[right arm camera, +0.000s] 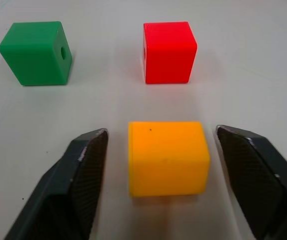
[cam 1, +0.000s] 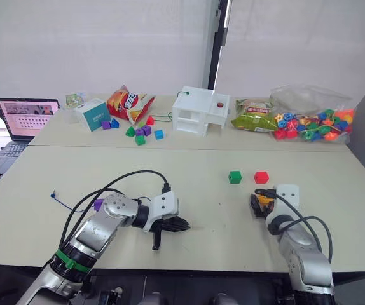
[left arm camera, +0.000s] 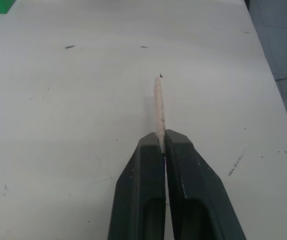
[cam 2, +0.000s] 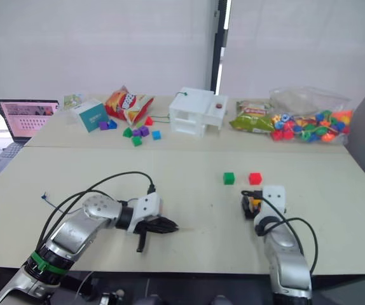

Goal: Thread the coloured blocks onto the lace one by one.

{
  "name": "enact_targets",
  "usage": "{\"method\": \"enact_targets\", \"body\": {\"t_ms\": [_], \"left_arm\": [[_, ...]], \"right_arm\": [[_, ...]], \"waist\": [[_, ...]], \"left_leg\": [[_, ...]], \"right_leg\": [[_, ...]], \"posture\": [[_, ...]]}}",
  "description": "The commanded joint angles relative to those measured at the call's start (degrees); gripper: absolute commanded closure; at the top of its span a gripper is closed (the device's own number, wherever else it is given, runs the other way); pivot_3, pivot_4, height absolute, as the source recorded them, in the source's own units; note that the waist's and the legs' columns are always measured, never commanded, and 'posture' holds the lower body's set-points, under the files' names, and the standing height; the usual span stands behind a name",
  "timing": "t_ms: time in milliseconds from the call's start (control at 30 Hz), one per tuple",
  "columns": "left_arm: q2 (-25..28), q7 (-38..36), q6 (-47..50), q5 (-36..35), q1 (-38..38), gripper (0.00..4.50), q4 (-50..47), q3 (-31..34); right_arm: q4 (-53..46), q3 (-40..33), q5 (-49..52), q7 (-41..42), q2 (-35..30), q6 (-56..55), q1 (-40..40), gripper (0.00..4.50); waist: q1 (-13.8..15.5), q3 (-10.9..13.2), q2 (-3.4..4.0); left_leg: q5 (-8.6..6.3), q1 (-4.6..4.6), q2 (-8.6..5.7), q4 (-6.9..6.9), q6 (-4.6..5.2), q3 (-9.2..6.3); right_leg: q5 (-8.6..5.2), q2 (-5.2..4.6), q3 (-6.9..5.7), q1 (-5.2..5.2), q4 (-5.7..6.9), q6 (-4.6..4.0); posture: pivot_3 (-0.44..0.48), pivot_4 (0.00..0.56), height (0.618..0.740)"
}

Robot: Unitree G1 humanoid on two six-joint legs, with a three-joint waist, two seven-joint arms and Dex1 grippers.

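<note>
Left tool (left arm camera: 162,145) clenched on the lace (left arm camera: 159,107), pale stiff tip sticking out past the fingertips just above the desk (cam 1: 195,222); the dark blue cord trails back past the left arm to its loose end (cam 1: 53,195) well left of the tool. Purple block (cam 1: 98,204) sits on the desk beside the left forearm, partly hidden behind it; can't tell if it's on the cord. Right tool (right arm camera: 158,150) is released, fingers spread either side of the yellow block (right arm camera: 167,157), gap visible on both sides, not touching it. The block rests flat on the desk. Just beyond the yellow block: red block (right arm camera: 168,51) and green block (right arm camera: 35,52), side by side with a gap between them, green to the left of red, the green one's hole showing on its side face. Far side of the desk, well beyond the red block: white two-level box (cam 1: 200,110) with a thin green cord (cam 1: 163,117) next to it, loose mixed small blocks (cam 1: 141,131) left of the box, snack bag (cam 1: 129,103) and teal carton (cam 1: 93,114) behind those, clear bag of beads (cam 1: 313,121) and a green packet (cam 1: 254,116) right of the box. Open laptop (cam 1: 22,121) at the far left of the desk.
</note>
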Motion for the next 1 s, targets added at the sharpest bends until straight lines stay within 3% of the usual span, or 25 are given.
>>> {"method": "enact_targets", "body": {"t_ms": [33, 133, 167, 333, 400, 533, 667, 833, 900, 1000], "left_arm": [[0.1, 0.4, -0.2, -0.3, -0.5, 4.5, -1.3, 0.5], [0.0, 0.4, -0.4, -0.1, -0.6, 4.5, -1.1, 0.5], [0.0, 0.3, -0.5, -0.1, -0.6, 4.5, -1.0, 0.5], [-0.2, 0.4, -1.2, 0.3, -1.0, 4.5, -0.3, 0.6], [-0.6, 1.0, -1.0, 0.3, -1.5, 4.5, -0.1, 1.0], [-1.0, 1.6, 0.0, -0.5, -1.9, 4.5, -0.7, 1.5], [-1.1, 1.7, 0.3, -0.7, -1.8, 4.5, -1.1, 1.6], [-0.6, 1.5, 0.3, -0.5, -1.4, 4.5, -1.4, 1.3], [-0.4, 1.5, 0.4, -0.5, -1.3, 4.5, -1.6, 1.4], [-0.2, 1.6, 0.7, -0.6, -1.1, 4.5, -1.8, 1.5]], "right_arm": [[-1.6, -1.0, 1.2, -0.3, 0.2, -1.8, 0.5, 2.21], [-2.1, -1.0, 1.8, -0.2, 0.7, -2.2, 0.9, 3.23], [-2.2, -1.0, 2.1, -0.3, 0.8, -2.3, 1.0, 3.29], [-14.8, 2.5, 4.5, -1.1, 3.8, 1.9, 5.8, 3.29], [-23.3, 6.9, 5.6, -1.6, 5.2, 6.4, 9.8, 3.29], [-31.1, 14.3, 5.7, -2.7, 6.2, 12.7, 15.2, 3.29], [-31.9, 18.2, 5.7, -4.2, 7.2, 15.6, 17.7, 3.29], [-24.8, 19.7, 5.1, -5.4, 8.6, 17.4, 17.5, 3.29], [-25.7, 19.4, 4.6, -5.8, 8.6, 15.5, 17.3, 2.28], [-29.3, 17.6, 6.0, -4.2, 7.1, 14.7, 16.6, 1.23]], "waist": [[0.0, 0.0, 0.0], [0.0, 0.0, 0.0], [-0.1, 0.0, 0.0], [-0.2, 0.0, 0.05], [-0.3, 0.0, 0.06], [-0.4, 0.0, 0.06], [-0.4, 0.0, 0.06], [-0.5, 0.0, 0.04], [-0.6, 0.0, 0.04], [-0.6, 0.0, 0.04]], "left_leg": [[0.0, 0.0, 0.0, 0.0, 0.0, 0.0], [0.0, 0.0, 0.0, 0.0, 0.0, 0.0], [0.0, 0.0, 0.0, 0.0, 0.0, 0.0], [0.0, -0.04, 0.01, -0.06, 0.0, 0.0], [0.0, -0.1, 0.0, -0.09, 0.0, 0.02], [0.01, -0.1, 0.0, -0.1, -0.02, 0.0], [0.01, -0.07, 0.0, -0.1, -0.02, -0.01], [0.02, -0.03, 0.0, -0.1, -0.03, 0.0], [0.02, 0.06, 0.03, -0.1, -0.03, -0.02], [0.02, 0.11, 0.03, -0.1, -0.03, -0.02]], "right_leg": [[0.0, 0.0, 0.0, 0.0, 0.0, 0.0], [0.0, 0.0, 0.0, 0.0, 0.0, 0.0], [0.0, 0.0, 0.0, 0.0, 0.0, 0.0], [0.0, 0.0, 0.02, -0.09, 0.01, 0.0], [0.0, 0.0, 0.07, -0.18, 0.03, 0.0], [0.0, 0.02, 0.08, -0.22, 0.04, 0.0], [-0.01, 0.02, 0.07, -0.19, 0.02, -0.01], [-0.01, 0.02, 0.07, -0.17, 0.01, -0.01], [-0.01, 0.05, 0.05, -0.07, -0.01, -0.02], [-0.01, 0.04, 0.05, -0.01, -0.01, -0.02]], "posture": [[0.0, 0.15, 0.74], [0.0, 0.15, 0.74], [0.0, 0.15, 0.74], [0.0, 0.15, 0.74], [0.0, 0.15, 0.74], [0.0, 0.15, 0.74], [0.0, 0.15, 0.74], [0.0, 0.15, 0.74], [0.0, 0.15, 0.74], [0.0, 0.15, 0.74]]}}
